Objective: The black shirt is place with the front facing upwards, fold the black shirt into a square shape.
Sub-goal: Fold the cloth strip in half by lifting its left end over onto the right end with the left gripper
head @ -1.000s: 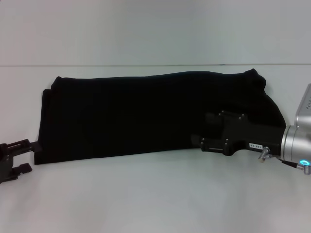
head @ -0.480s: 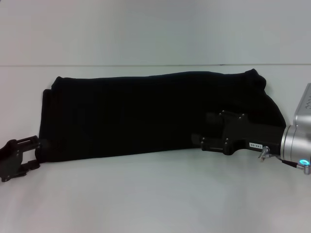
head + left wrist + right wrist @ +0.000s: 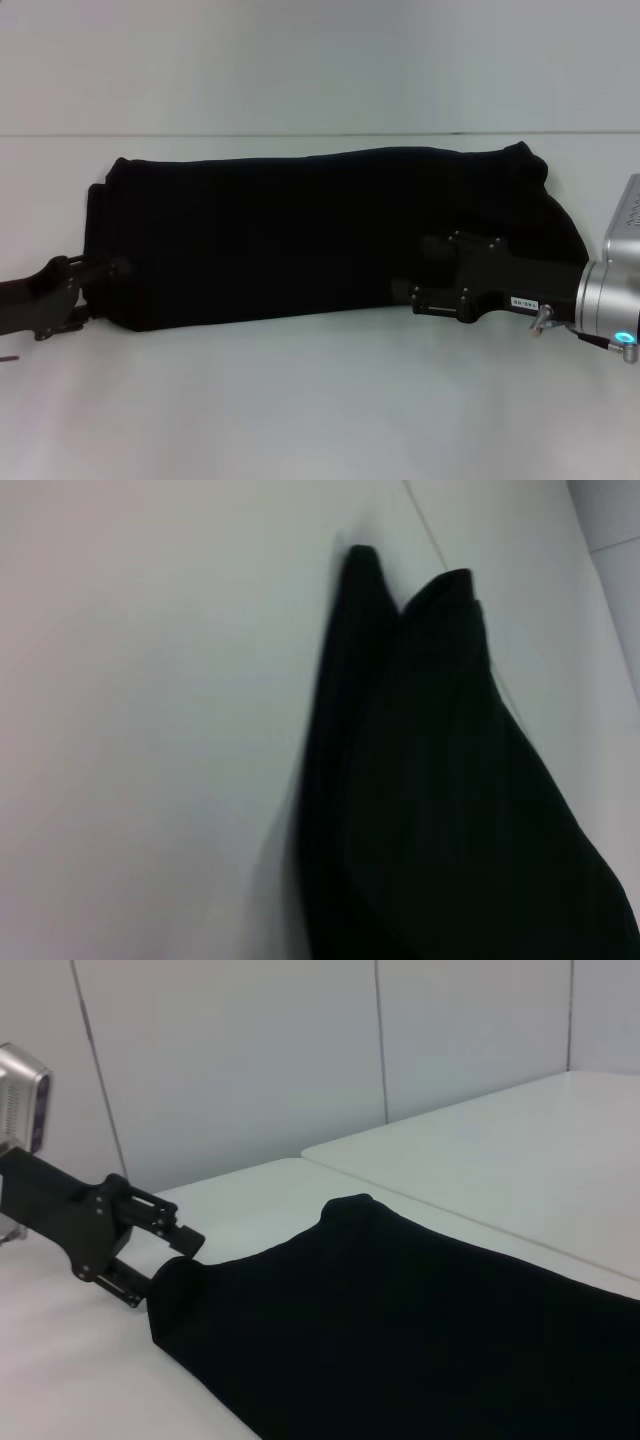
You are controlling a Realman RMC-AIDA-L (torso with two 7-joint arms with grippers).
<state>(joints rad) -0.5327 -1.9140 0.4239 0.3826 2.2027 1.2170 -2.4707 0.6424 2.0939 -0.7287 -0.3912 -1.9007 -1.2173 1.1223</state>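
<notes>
The black shirt point(image 3: 300, 235) lies on the white table point(image 3: 320, 400) as a long band running left to right, plain black side up. It also covers the middle and lower right of the left wrist view point(image 3: 430, 810) and spreads across the right wrist view point(image 3: 420, 1330). My left gripper point(image 3: 100, 292) is at the band's near left corner. Its fingers are apart, one on each side of the bunched cloth edge point(image 3: 170, 1272). My right gripper point(image 3: 410, 265) is open over the near edge close to the right end, fingers above the cloth.
A seam point(image 3: 320, 134) between table panels runs across behind the shirt. White wall panels point(image 3: 250, 1050) stand beyond the table. Bare table surface lies in front of the shirt and behind it.
My left gripper has moved right, from just off the shirt's left end onto its near corner. That end has been pushed right and bunched up. The right gripper has stayed still.
</notes>
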